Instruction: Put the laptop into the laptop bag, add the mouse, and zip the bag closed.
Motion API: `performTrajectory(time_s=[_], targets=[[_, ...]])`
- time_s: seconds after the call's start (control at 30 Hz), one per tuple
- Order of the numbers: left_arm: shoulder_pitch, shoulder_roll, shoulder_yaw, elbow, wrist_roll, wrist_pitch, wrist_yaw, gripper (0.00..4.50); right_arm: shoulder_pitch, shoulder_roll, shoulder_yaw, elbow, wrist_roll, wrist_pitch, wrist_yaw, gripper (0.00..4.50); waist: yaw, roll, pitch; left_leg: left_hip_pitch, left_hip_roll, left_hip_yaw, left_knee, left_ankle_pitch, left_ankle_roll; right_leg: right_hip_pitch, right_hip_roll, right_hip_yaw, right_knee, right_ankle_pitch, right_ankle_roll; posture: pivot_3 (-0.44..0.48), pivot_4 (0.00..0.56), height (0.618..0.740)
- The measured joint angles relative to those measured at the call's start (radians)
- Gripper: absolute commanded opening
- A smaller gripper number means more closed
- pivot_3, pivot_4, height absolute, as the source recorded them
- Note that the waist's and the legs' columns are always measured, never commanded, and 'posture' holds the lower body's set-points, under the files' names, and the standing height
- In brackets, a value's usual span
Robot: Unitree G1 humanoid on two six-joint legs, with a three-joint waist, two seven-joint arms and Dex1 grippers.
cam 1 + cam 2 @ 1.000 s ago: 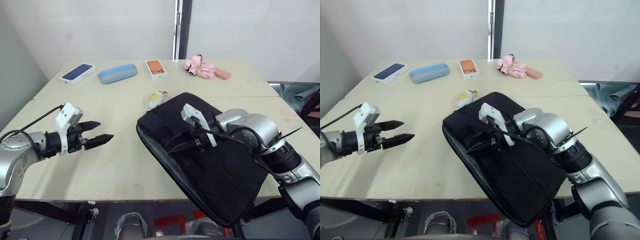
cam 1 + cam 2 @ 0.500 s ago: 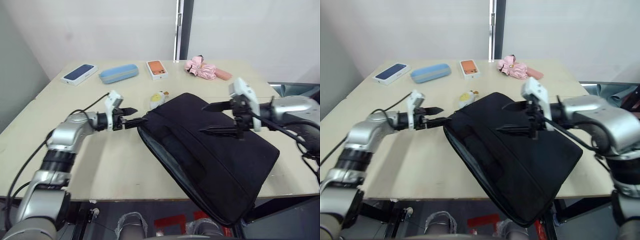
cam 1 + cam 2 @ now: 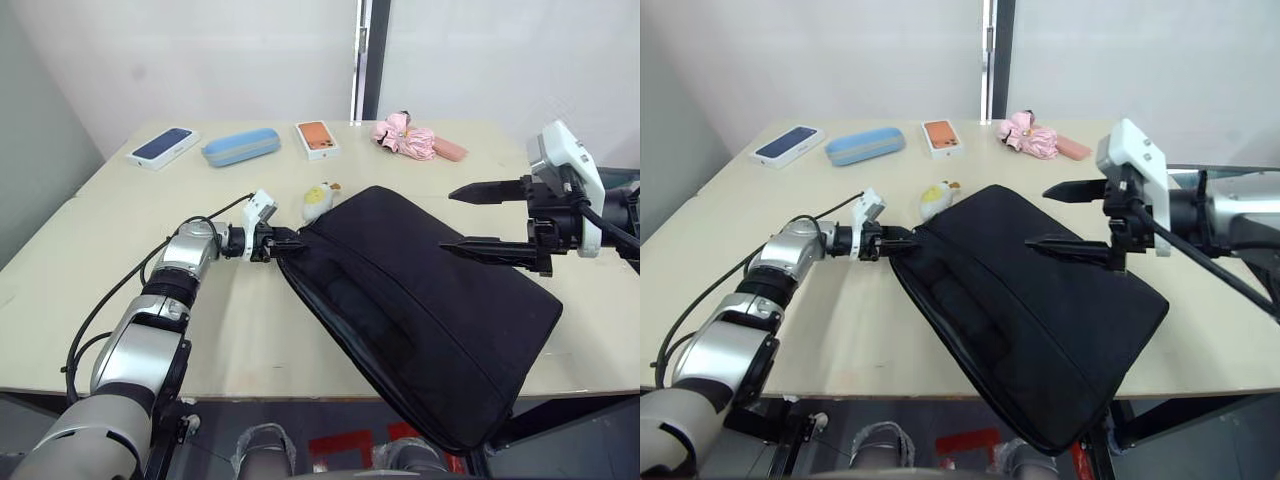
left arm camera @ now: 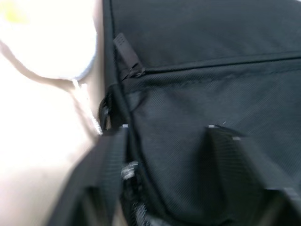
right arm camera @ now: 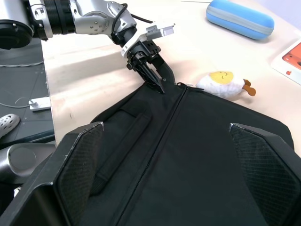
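— Which step is this?
— Zipping, it seems: left claw (image 5: pixel 153 77) is closing on the laptop bag (image 3: pixel 420 300) at its zip corner on the worktop (image 3: pixel 120 260); right claw (image 3: pixel 470 218) hovers spread above.
— Next?
— Likely drawing the zip along.

Both head eyes are looking down and toward 12 o'clock over the worktop (image 3: pixel 120 300), sharing the bag (image 3: pixel 420 300). The left wrist camera is pressing close to the bag's corner; the right wrist camera is looking from above.
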Motion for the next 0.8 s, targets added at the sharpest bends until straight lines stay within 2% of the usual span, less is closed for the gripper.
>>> performTrajectory(time_s=[0.13, 0.17, 0.7, 0.8], targets=[[-0.011, -0.012, 0.001, 0.031, 0.021, -0.015, -0.011, 0.10, 0.031, -0.005, -0.014, -0.011, 0.036, 0.005, -0.021, 4.50, 0.011, 0.000, 0.000, 0.000, 0.000, 0.000, 0.000, 0.000, 0.000, 0.000, 0.000, 0.000, 0.000, 0.000, 0.000, 0.000, 0.150, 0.740], [-0.013, -0.014, 0.001, 0.036, 0.024, -0.020, -0.014, 0.05, 0.034, -0.010, -0.017, -0.013, 0.039, 0.004, -0.024, 4.50, 0.014, 0.000, 0.000, 0.000, 0.000, 0.000, 0.000, 0.000, 0.000, 0.000, 0.000, 0.000, 0.000, 0.000, 0.000, 0.000, 0.150, 0.740], [-0.014, -0.011, 0.068, 0.066, 0.030, -0.029, 0.025, 0.05, 0.083, -0.037, -0.016, 0.006, 0.035, -0.064, -0.024, 4.50, 0.020, 0.000, 0.000, 0.000, 0.000, 0.000, 0.000, 0.000, 0.000, 0.000, 0.000, 0.000, 0.000, 0.000, 0.000, 0.000, 0.150, 0.740], [0.008, -0.001, 0.068, 0.024, 0.029, -0.032, -0.001, 0.77, 0.082, -0.040, 0.006, 0.007, 0.031, -0.079, -0.014, 4.50, 0.020, 0.000, 0.000, -0.001, 0.000, 0.000, 0.000, 0.000, 0.000, 0.000, 0.000, 0.000, -0.001, 0.000, 0.000, 0.000, 0.150, 0.740]])
